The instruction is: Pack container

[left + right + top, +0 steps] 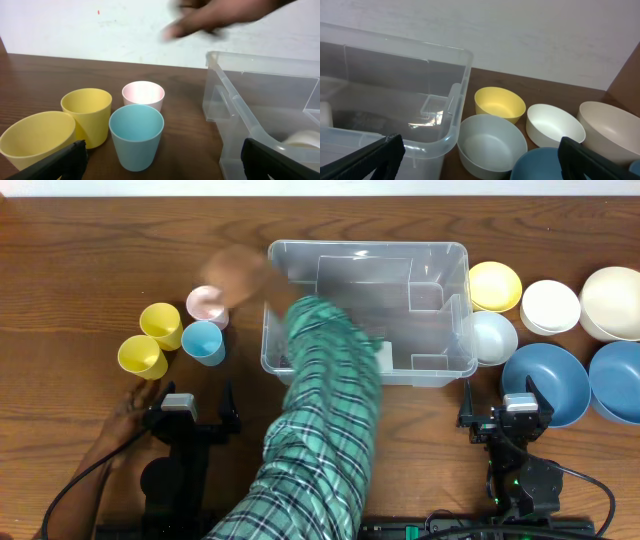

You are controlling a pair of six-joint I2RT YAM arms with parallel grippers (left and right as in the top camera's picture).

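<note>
Container: a big clear plastic bin (368, 247) sits in the middle of the table, long side across, between the cups and the bowls; moulded partitions show inside it.
Inside the bin: a small white object (305, 140) lies near the front wall; I cannot tell what it is.
Left gripper (190, 408): jaws spread wide and holding nothing, low over the near edge of the table, facing the cups and the bin's left end.
Right gripper (505, 412): jaws also wide apart and empty, near the front right corner of the bin, facing the bowls.
Person's arm: a green plaid sleeve (320, 410) reaches from the near edge across the bin's left half.
Person's hand (238, 272): blurred, above the table between the pink cup and the bin's far left corner.
Cups: two yellow cups (160, 325), a pink cup (207, 305) and a light blue cup (203, 342) stand upright in a tight cluster left of the bin.
Bowls: a yellow bowl (495, 285), a white bowl (551, 307), a cream bowl (612, 302), a pale grey bowl (492, 337) just beside the bin's right wall, and two blue bowls (545, 383) sit to the right.
</note>
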